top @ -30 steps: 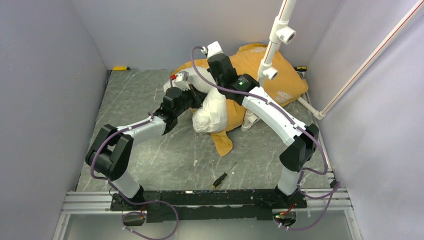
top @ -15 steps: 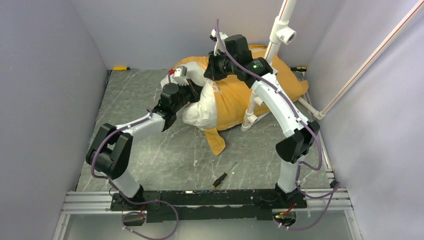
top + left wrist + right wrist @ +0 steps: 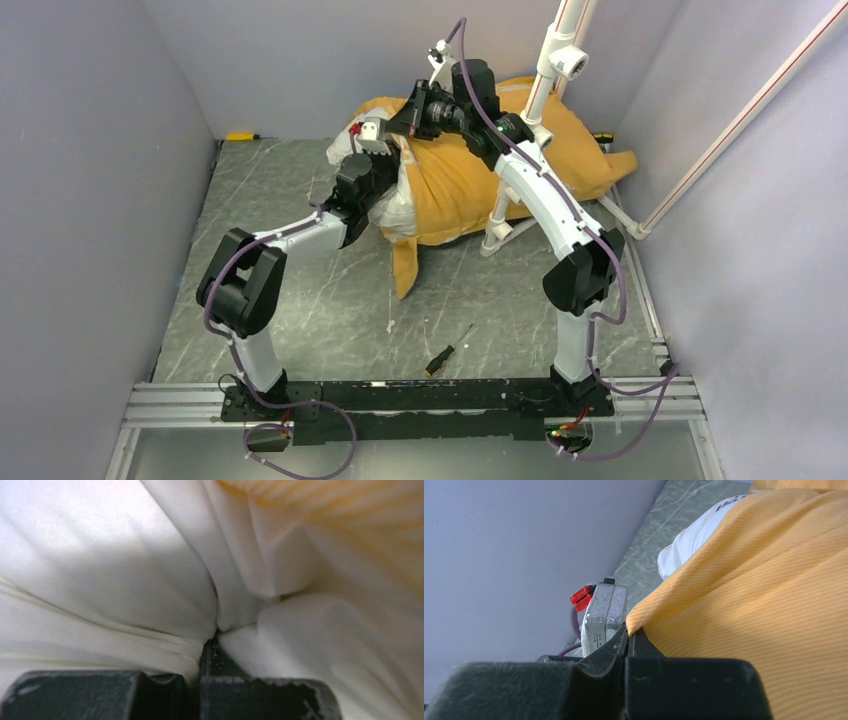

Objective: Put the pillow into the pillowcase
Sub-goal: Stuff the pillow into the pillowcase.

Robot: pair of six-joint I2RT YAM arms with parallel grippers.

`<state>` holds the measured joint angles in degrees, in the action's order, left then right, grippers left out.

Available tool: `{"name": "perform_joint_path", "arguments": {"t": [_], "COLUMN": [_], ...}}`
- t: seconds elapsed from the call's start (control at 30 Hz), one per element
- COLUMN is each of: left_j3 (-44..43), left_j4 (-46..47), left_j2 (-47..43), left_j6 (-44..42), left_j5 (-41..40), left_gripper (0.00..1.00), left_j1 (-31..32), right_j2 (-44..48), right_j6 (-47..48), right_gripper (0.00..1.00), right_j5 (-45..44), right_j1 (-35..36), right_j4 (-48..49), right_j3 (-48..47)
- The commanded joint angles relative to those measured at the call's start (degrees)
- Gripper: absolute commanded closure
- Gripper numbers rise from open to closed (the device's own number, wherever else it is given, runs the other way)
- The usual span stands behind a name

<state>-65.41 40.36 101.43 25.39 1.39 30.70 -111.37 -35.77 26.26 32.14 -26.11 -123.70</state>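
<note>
The pillowcase hides most of the pillow; left tool sunk in folds.

Grey marbled tabletop w/ pale veins. Plain lavender walls left, far, right. White pipe stand far right. Alu rail along near edge. Screwdriver near centre. Soft even light.

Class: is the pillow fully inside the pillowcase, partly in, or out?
Partly in: the pillowcase covers most of the pillow, but a white end sticks out at its opening.
</note>
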Motion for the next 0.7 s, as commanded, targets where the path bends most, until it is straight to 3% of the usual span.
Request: {"name": "perform_joint_path", "arguments": {"t": [0.0,0.13,0.23,0.3,0.4,0.43,0.57,0.67], "left_j3": [-8.6,-13.7,-14.2,-13.2,-11.2,-12.6,-19.4,-18.5], "left_j4": [-11.5,-30.8,-38.0,-36.9,-27.1,-29.1,-42.5,-41.4], "left_j2": [6.1,7.4,5.4,4.6,4.9,5.6,8.9,8.9], "left_j6": [2.9,10.7,20.2,28.4,39.1,41.1,35.8,34.6], "left_j5": [10.4,21.1,30.6,35.9,44.7,45.3,46.3,47.4], "left_gripper": [1.00,1.00,1.00,1.00,1.00,1.00,1.00,1.00], "left_j1": [7.4,2.9,-2.6,-6.5,-10.3,-10.6,-10.9,-11.1], "right_j2": [3.0,4.2,3.7,2.4,1.6,1.9,1.2,0.3], "right_j6": [-9.8,-2.9,5.4,9.8,15.5,16.5,18.6,20.5], "right_gripper": [1.00,1.00,1.00,1.00,1.00,1.00,0.93,0.83], "right_j5": [26.6,20.8,11.2,5.6,-1.2,-1.2,-8.2,-17.1], "right_j1": [7.9,6.7,6.4,6.4,7.1,7.2,9.7,12.2], "right_j4": [19.7,11.3,0.2,-7.7,-15.5,-15.8,-18.7,-23.5], "right_j3": [-4.3,-0.6,-0.9,-2.1,-1.1,0.7,1.7,-0.8]}}
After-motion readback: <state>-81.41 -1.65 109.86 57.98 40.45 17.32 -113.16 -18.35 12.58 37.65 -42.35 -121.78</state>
